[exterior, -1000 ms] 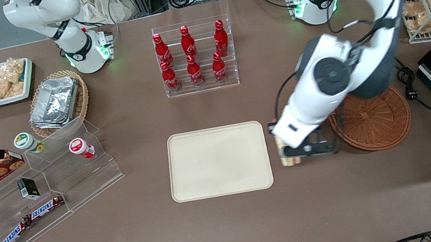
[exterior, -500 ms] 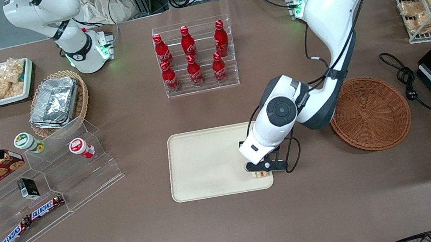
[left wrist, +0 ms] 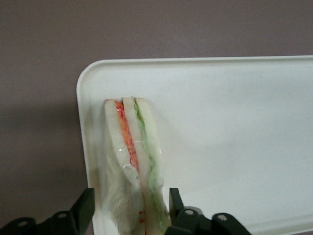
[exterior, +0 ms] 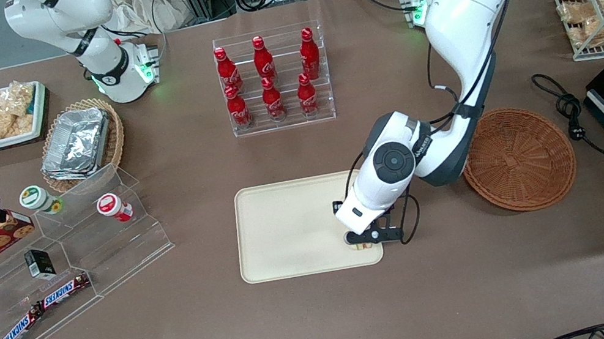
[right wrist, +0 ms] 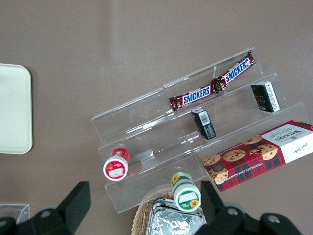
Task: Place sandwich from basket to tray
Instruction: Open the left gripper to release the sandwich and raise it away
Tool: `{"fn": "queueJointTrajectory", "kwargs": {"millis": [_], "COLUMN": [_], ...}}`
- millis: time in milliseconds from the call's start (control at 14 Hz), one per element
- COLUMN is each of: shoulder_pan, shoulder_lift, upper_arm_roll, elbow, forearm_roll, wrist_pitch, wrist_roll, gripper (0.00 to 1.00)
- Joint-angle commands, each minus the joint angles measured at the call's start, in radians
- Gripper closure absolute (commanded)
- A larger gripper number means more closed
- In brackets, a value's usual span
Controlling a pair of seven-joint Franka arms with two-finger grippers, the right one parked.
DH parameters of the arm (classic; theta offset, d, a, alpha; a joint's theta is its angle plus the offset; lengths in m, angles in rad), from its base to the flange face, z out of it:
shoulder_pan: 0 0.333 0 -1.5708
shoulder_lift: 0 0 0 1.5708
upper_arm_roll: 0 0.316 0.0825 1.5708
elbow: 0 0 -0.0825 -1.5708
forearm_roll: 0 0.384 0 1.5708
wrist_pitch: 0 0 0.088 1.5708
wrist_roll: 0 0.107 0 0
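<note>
The front view looks steeply down from high above the whole brown worktop (exterior: 317, 328). The left wrist view faces down from close above a corner of the flat cream-beige rectangular tray (left wrist: 234, 122), which the front view shares (exterior: 287, 228). The right wrist view looks down on the clear acrylic stepped display stand (right wrist: 195, 142), with the tray's edge (right wrist: 14, 110) also in sight.

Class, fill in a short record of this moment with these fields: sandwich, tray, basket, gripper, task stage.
sandwich: wrapped wedge, lying on the tray at the corner nearest the front camera, toward the working arm's end
tray: cream, rectangular, nothing else on it
basket: reddish-brown wicker, beside the tray, nothing visible in it
gripper: left arm's gripper low over that tray corner, fingers open, standing on either side of the sandwich with a gap
task stage: sandwich set down on the tray; gripper not yet lifted away
</note>
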Motion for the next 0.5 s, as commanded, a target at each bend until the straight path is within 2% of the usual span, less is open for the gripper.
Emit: {"fn": "queueJointTrajectory", "kwargs": {"millis": [0, 357, 429], "shoulder_pan": [0.015, 0.199, 0.239], "shoulder_lift": [-0.099, -0.320, -0.355], "upper_arm_roll": [0.009, 0.000, 0.002], "elbow": [0.041, 0.045, 0.045], "forearm_roll": [0.007, -0.007, -0.007], "wrist_pitch": [-0.200, -0.480, -0.515], "wrist_roll": [-0.026, 0.005, 0.077], "gripper": [0.01, 0.01, 0.01]}}
